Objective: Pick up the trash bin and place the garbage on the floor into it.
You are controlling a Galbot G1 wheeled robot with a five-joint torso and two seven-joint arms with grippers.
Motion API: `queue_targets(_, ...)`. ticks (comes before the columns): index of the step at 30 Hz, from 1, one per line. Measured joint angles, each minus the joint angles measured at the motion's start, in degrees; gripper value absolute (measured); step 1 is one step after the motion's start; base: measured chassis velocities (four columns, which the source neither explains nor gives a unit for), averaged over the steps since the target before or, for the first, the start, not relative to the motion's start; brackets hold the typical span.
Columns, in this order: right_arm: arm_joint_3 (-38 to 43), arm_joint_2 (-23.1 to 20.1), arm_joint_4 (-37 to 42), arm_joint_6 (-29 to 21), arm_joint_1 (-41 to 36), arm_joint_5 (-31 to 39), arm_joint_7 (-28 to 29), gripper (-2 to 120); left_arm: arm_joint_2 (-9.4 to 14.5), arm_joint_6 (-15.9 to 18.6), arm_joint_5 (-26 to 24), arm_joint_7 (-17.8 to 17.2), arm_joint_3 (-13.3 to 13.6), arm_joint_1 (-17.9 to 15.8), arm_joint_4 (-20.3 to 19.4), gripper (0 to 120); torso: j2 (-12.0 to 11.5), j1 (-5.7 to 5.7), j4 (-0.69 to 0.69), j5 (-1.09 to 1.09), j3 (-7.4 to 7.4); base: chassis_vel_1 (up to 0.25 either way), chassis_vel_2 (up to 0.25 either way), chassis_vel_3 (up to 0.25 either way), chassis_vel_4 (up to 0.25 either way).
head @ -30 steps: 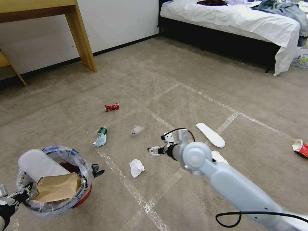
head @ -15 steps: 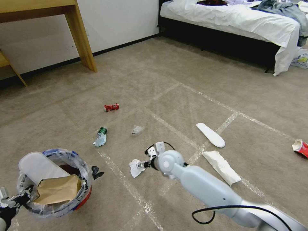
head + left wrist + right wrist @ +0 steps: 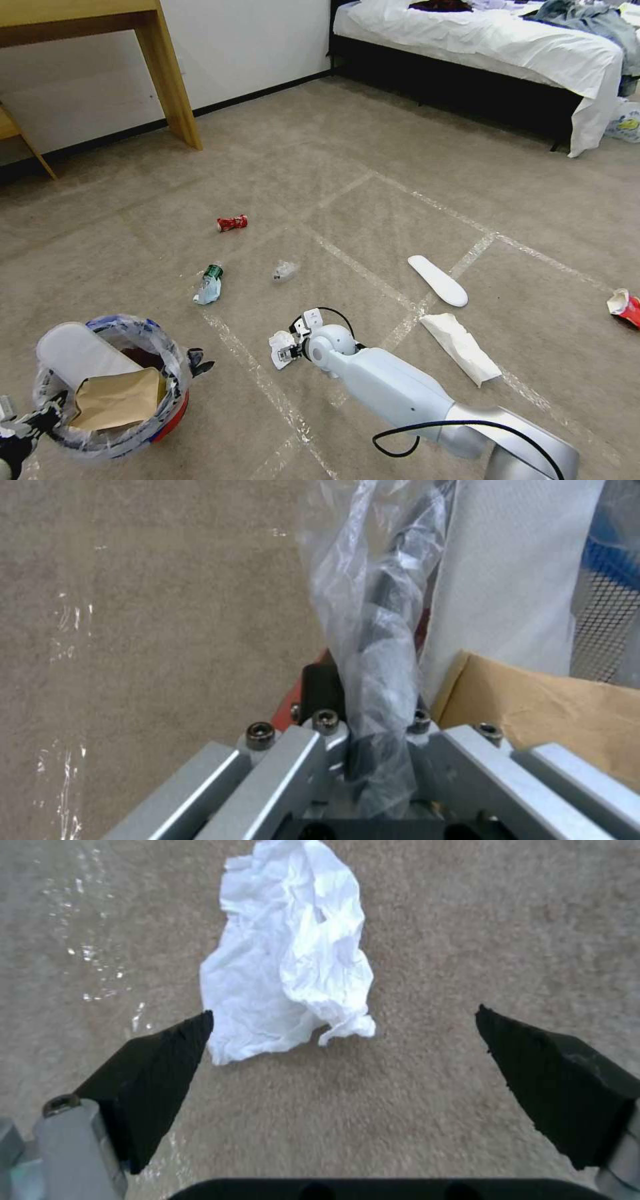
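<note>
The right gripper (image 3: 343, 1040) sits low over the carpet (image 3: 373, 153), fingers spread wide, a crumpled white tissue (image 3: 290, 955) lying just ahead between the tips. The left gripper (image 3: 370, 750) is clamped on the red bin's (image 3: 175, 412) plastic-wrapped rim, bin holding a slipper (image 3: 83, 352) and brown bag (image 3: 117, 399); its base is cut off.

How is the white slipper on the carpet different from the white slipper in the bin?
The slipper on the carpet lies flat beside a tape line; the slipper in the bin leans tilted, poking over the rim. The first lies alone; the second sits against a brown paper bag inside the red trash bin, which the left gripper holds. Both are white, flat and long.
</note>
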Motion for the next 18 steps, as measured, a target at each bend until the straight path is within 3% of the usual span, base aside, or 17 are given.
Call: queue_targets(18,0.26,5.32,-8.34,6.79,-0.37,-4.78,-7.12,99,-0.4,-0.25,-0.1,0.05,-0.17,0.46,-0.45,1,0.0,0.0,0.0,0.01,0.0,0.0,0.0,0.0,0.0)
